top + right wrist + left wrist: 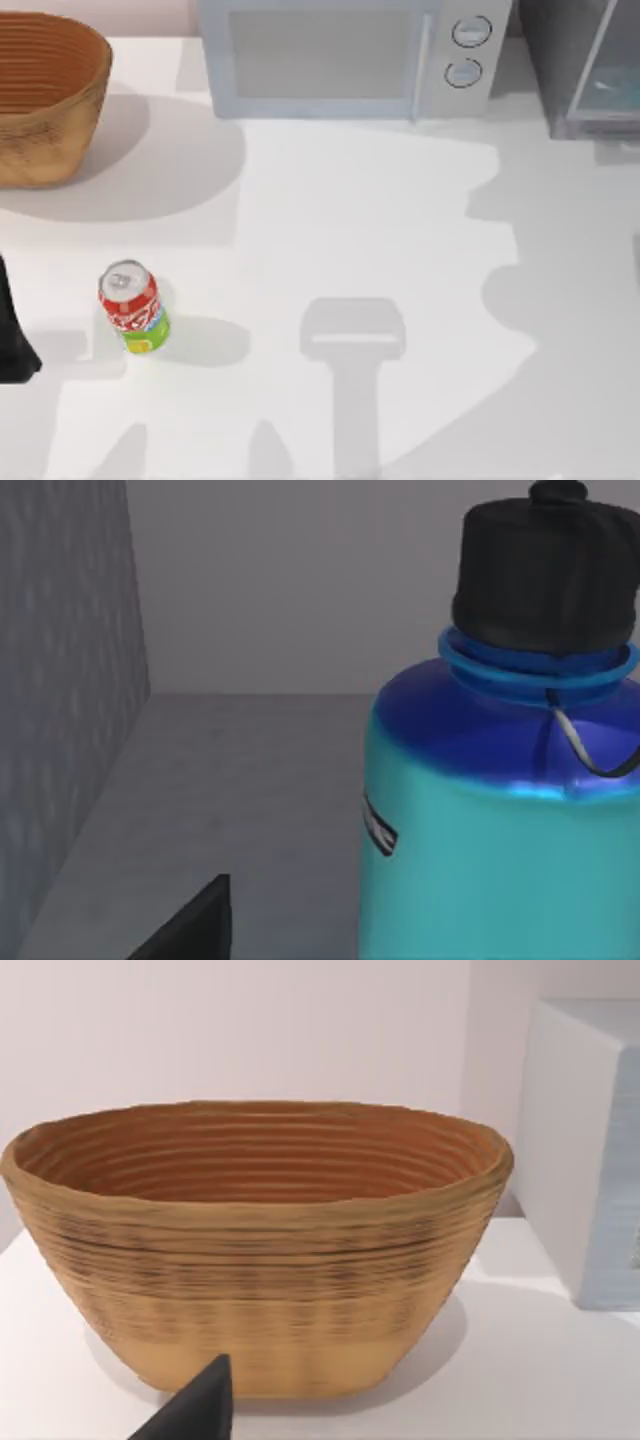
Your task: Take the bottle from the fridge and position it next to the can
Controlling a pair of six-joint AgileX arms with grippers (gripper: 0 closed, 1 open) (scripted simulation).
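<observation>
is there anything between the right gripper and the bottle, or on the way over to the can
Nothing visible stands between them: the right wrist view shows the bottle close ahead on the fridge floor. From the fridge to the can, the top view shows bare table.

White table (360,230) seen from above. Standing on it: woven basket (45,95) at the far left corner, microwave (350,55) at the far middle, fridge (585,65) at the far right, can (133,307) upright at near left.
</observation>
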